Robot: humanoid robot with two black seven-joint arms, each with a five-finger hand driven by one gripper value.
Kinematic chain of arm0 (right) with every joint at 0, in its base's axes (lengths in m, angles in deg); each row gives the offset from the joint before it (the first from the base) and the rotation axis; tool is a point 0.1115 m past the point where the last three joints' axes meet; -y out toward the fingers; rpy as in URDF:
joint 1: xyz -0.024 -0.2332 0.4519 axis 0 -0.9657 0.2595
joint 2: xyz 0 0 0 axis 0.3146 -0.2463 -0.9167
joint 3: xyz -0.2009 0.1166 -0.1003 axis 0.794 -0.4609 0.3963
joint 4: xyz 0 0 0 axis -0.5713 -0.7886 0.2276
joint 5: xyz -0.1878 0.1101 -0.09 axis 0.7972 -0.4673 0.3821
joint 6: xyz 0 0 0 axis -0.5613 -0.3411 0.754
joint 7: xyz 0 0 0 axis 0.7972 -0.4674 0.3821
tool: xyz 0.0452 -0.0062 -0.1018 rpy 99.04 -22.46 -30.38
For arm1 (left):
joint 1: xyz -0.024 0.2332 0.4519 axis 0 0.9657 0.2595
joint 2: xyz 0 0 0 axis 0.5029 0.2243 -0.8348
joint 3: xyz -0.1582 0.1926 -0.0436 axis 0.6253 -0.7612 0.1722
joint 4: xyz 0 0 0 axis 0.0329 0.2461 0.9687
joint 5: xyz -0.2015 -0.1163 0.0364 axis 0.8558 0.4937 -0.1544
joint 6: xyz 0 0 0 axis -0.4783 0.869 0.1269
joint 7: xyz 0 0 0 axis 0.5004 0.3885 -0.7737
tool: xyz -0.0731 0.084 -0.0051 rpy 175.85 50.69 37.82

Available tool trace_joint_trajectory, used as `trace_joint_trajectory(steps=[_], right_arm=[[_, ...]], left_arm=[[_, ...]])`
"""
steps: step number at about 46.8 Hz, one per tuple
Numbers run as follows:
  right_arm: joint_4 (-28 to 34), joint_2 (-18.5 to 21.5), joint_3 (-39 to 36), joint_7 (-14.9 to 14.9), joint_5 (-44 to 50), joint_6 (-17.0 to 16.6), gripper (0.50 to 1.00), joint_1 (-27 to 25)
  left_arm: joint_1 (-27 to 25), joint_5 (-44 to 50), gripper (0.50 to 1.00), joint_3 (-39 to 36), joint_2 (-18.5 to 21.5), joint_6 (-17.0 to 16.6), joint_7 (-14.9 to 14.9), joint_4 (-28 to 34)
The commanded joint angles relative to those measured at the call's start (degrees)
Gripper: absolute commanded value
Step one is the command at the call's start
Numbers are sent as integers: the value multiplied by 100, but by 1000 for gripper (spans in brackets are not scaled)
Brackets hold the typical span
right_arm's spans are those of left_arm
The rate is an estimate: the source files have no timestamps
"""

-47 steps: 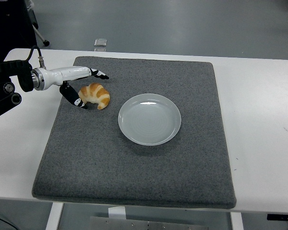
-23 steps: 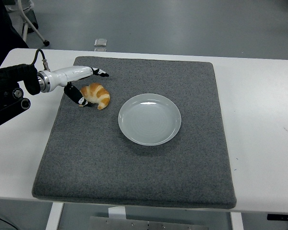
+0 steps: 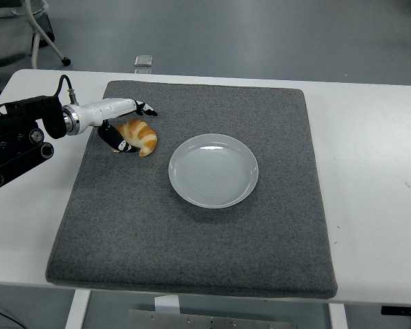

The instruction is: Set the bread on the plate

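Reaching in from the left edge, a black arm is seen ending in the left robot hand, whose white shell lies low over the upper left part of a grey mat. Its fingers are spread: the upper ones point right just above the bread, while a lower black one curls in at the bread's left end, touching or nearly touching it; a firm grasp cannot be made out. The bread, a golden croissant, is lying on the mat, at the hand's open side. To its right, near but apart from it, a pale plate is set around the mat's middle, with nothing on it. The mat is spread on a white counter, whose bare surface is seen at the right.
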Motion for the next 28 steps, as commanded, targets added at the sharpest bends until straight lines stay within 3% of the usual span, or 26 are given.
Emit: trace_joint_trajectory(steps=[1, 6, 28], right_arm=[[0, 0, 2, 0, 0, 0, 930, 0], [0, 0, 2, 0, 0, 0, 932, 0], [0, 0, -7, 0, 0, 0, 930, 0]], left_arm=[[8, -8, 868, -13, -57, 0, 5, -14], [0, -17, 851, -110, -84, 0, 5, -14], [-27, -70, 673, -180, -101, -52, -4, -14]])
